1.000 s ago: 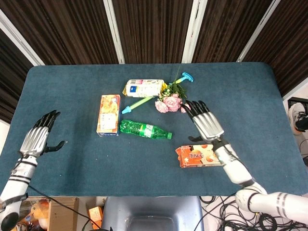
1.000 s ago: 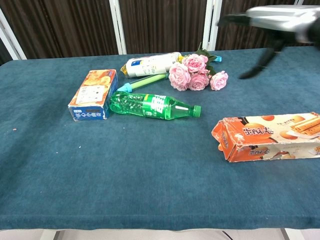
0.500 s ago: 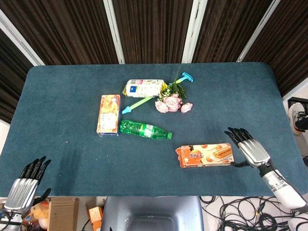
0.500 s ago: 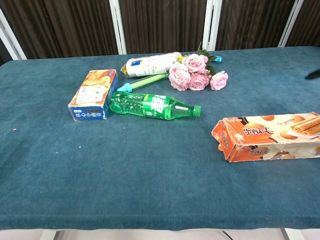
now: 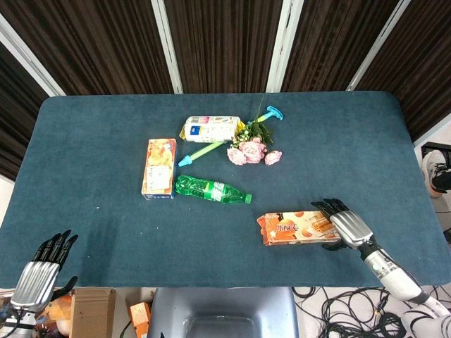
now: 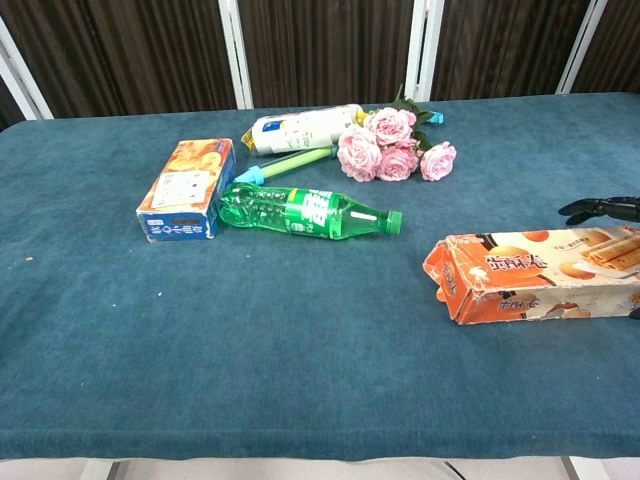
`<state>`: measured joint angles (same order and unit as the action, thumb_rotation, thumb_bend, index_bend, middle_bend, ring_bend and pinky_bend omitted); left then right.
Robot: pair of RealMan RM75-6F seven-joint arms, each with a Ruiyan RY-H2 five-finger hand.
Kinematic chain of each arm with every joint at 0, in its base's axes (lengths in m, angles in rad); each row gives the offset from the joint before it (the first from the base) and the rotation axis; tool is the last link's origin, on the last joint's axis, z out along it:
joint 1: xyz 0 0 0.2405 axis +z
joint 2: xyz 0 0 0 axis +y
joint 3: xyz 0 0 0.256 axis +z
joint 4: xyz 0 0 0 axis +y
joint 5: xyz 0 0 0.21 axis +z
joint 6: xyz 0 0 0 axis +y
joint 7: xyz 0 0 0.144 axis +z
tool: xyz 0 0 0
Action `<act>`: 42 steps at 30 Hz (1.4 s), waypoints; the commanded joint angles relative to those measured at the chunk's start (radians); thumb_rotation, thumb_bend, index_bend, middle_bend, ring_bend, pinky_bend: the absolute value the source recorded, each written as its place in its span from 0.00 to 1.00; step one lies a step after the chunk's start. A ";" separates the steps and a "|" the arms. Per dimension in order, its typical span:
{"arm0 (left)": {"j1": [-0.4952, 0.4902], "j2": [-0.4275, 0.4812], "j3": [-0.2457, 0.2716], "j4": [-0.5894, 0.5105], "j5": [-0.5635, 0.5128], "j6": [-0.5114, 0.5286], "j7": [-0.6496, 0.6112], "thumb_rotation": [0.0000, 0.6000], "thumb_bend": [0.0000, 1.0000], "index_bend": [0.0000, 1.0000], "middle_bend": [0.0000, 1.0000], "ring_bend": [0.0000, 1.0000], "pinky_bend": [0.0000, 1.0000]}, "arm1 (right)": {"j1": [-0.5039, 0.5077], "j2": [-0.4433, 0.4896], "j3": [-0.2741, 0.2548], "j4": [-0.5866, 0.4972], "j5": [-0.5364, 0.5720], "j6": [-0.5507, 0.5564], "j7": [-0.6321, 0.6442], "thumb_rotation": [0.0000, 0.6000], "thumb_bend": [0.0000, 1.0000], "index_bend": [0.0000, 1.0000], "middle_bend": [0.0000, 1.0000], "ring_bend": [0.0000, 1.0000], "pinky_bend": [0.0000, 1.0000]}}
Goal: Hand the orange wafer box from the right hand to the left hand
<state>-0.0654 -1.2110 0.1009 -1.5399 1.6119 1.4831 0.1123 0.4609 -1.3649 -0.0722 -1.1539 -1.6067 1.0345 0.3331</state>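
The orange wafer box (image 5: 296, 227) lies flat near the table's front edge, right of centre; in the chest view the box (image 6: 535, 275) reaches the right border. My right hand (image 5: 347, 225) is at the box's right end, fingers spread over its top and thumb at its near side, without a clear grip. Only the dark fingertips (image 6: 600, 208) show in the chest view, just above the box's far edge. My left hand (image 5: 42, 271) hangs with fingers apart past the table's front left corner, far from the box and holding nothing.
A green bottle (image 5: 211, 189) lies mid-table, with an orange and blue carton (image 5: 159, 167) to its left. Behind them are pink roses (image 5: 252, 151), a white packet (image 5: 210, 127) and a green and blue stick (image 5: 201, 153). The blue cloth table (image 5: 366, 141) is bare on the right.
My right hand has slid left from beside the box onto its right end. The left hand drew back to the table's front left corner a second ago and now barely moves.
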 commanded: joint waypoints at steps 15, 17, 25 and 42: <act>-0.097 0.096 -0.003 -0.189 0.111 -0.078 -0.081 1.00 0.27 0.00 0.01 0.00 0.13 | 0.066 0.163 0.127 -0.399 0.028 0.055 -0.347 1.00 0.16 0.77 0.67 0.66 0.70; -0.121 0.097 -0.018 -0.208 0.113 -0.096 -0.098 1.00 0.26 0.00 0.01 0.00 0.13 | 0.105 0.206 0.173 -0.522 0.079 0.006 -0.454 1.00 0.16 0.77 0.67 0.66 0.70; -0.250 0.074 -0.117 -0.297 0.063 -0.219 -0.073 1.00 0.23 0.00 0.00 0.00 0.11 | 0.359 0.116 0.344 -0.802 0.589 -0.082 -1.128 1.00 0.16 0.77 0.67 0.66 0.70; -0.327 0.047 -0.197 -0.307 -0.054 -0.264 -0.142 1.00 0.21 0.00 0.00 0.00 0.10 | 0.689 -0.363 0.438 -0.583 1.005 0.201 -1.461 1.00 0.16 0.79 0.69 0.68 0.69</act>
<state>-0.3874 -1.1592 -0.0939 -1.8531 1.5627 1.2222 -0.0213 1.1300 -1.7012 0.3492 -1.7598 -0.6030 1.2171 -1.1418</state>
